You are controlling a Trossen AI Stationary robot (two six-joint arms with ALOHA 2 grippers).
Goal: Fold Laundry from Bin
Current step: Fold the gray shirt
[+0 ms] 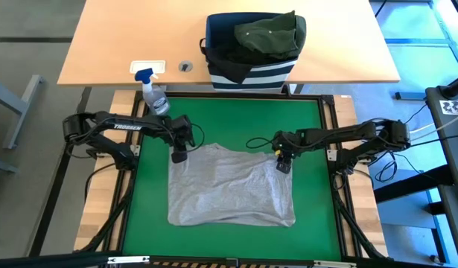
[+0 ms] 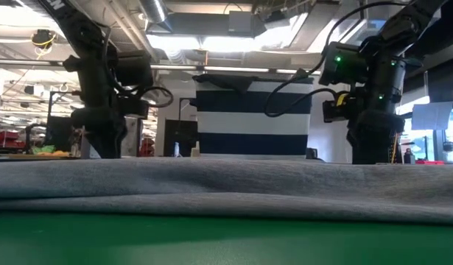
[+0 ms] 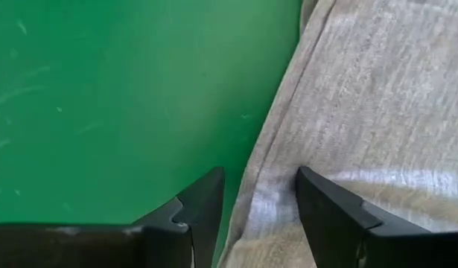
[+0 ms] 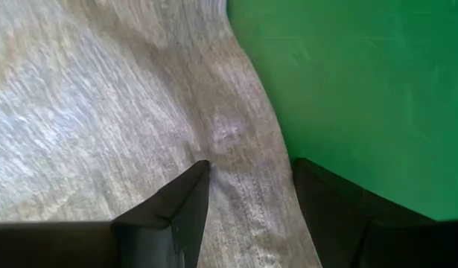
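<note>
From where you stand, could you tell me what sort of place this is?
Probably a robotics lab or workshop: a green work mat framed by a robot rig, a wooden desk behind it, and exposed ceiling lights overhead.

robotics lab: exposed ceiling ducts (image 2: pixel 233 18)

One grey garment (image 1: pixel 230 186) lies before the bin (image 1: pixel 251 71); two more garments, olive (image 1: pixel 272 33) and black (image 1: pixel 227 52), sit inside it; one spray bottle (image 1: pixel 154 94) stands beside it.

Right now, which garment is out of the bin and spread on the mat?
The light grey garment, lying flat on the green mat between both grippers. The dark olive green garment sits heaped in the striped bin.
</note>
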